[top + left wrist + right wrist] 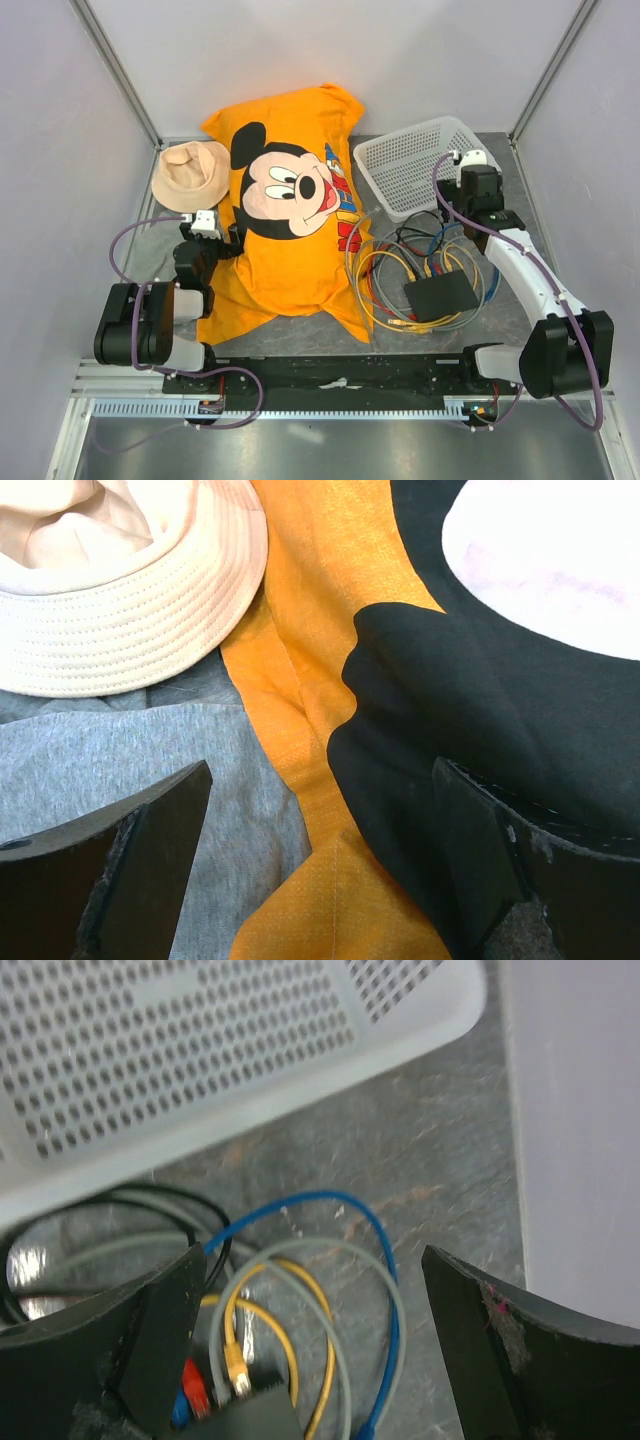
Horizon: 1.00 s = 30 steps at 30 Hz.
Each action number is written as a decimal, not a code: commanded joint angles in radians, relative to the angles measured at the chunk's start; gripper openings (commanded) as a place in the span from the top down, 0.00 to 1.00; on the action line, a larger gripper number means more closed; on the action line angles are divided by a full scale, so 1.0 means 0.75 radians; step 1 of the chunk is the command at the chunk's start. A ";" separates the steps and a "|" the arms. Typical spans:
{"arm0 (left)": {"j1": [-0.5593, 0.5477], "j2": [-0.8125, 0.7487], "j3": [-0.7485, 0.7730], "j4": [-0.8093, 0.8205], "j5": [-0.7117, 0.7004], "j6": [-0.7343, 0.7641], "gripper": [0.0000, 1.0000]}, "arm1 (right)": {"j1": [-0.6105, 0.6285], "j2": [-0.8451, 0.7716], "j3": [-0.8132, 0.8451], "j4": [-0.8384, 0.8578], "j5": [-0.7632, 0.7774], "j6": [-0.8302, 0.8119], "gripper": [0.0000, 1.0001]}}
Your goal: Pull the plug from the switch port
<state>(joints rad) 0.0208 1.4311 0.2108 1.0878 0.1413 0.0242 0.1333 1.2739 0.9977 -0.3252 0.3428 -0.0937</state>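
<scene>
The switch [441, 294] is a flat black box on the grey mat, right of centre, with yellow, red, blue and grey cables looped round it. In the right wrist view its edge [250, 1418] shows at the bottom, with a yellow plug [237, 1372] and a red plug [195, 1385] in its ports. My right gripper [463, 205] is open and empty [312, 1260], above the cable loops between the switch and the basket. My left gripper [206, 236] is open and empty [322, 770], over the orange shirt's edge.
A white mesh basket [400, 160] stands at the back right, close to the right gripper [200, 1050]. An orange Mickey shirt [290, 200] covers the middle. A cream hat [190, 172] lies at the back left [120, 610]. A wall [580, 1110] stands on the right.
</scene>
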 commanded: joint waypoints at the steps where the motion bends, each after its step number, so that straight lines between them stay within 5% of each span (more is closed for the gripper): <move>1: -0.007 0.008 0.028 0.035 0.026 -0.020 0.01 | 0.000 0.001 0.020 -0.080 -0.115 -0.091 0.02; 10: -0.007 0.008 0.028 0.035 0.024 -0.020 0.01 | 0.000 0.107 0.234 -0.080 -0.543 -0.194 0.02; 17: -0.011 -0.051 0.054 0.008 0.024 -0.006 0.01 | 0.002 0.269 0.412 -0.131 -0.586 -0.212 0.02; 18: -0.013 -0.122 0.095 -0.274 0.040 0.006 0.01 | 0.002 0.281 0.414 -0.133 -0.558 -0.223 0.02; 23: -0.138 -0.576 0.432 -0.863 -0.074 0.101 0.02 | -0.041 0.232 0.327 -0.141 -0.526 -0.186 0.02; 30: -0.236 -0.667 0.807 -1.613 0.294 0.356 0.10 | -0.055 0.134 0.161 -0.233 -0.698 -0.184 0.02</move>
<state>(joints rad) -0.1036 0.9134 0.7097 0.3038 0.1978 0.1364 0.0910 1.4368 1.1702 -0.4435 -0.0788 -0.2298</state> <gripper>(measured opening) 0.949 0.982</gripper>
